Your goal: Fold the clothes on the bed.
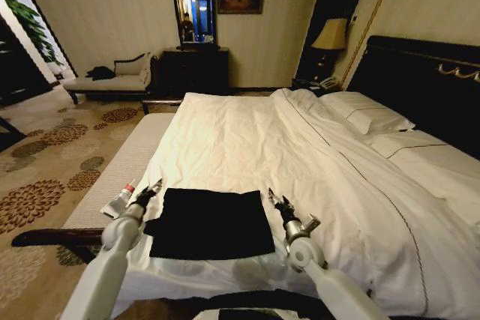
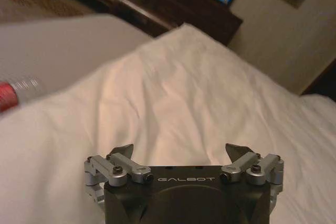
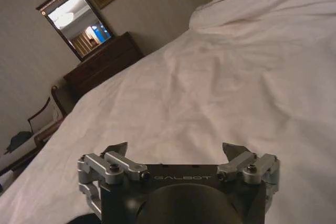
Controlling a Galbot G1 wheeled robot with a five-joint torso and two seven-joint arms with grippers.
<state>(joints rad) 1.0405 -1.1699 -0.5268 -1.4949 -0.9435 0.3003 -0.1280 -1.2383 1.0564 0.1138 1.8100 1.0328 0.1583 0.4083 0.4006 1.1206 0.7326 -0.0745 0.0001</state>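
Head view: the black T-shirt (image 1: 210,222) lies flat as a neat dark rectangle, no lettering showing, on the near edge of the white bed (image 1: 300,155). The left gripper (image 1: 150,191) hovers just beside its left corner, the right gripper (image 1: 276,200) just beside its right corner.

Left wrist view: the left gripper's (image 2: 181,150) jaws stand wide over the white duvet.

Right wrist view: the right gripper's (image 3: 176,149) jaws stand wide too, holding nothing.

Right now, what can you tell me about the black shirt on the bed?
The black shirt lies flat on the white duvet near the foot of the bed, already folded into a rough rectangle, soft cloth with no lettering showing. The left end effector and right end effector sit open at its far corners, holding nothing.
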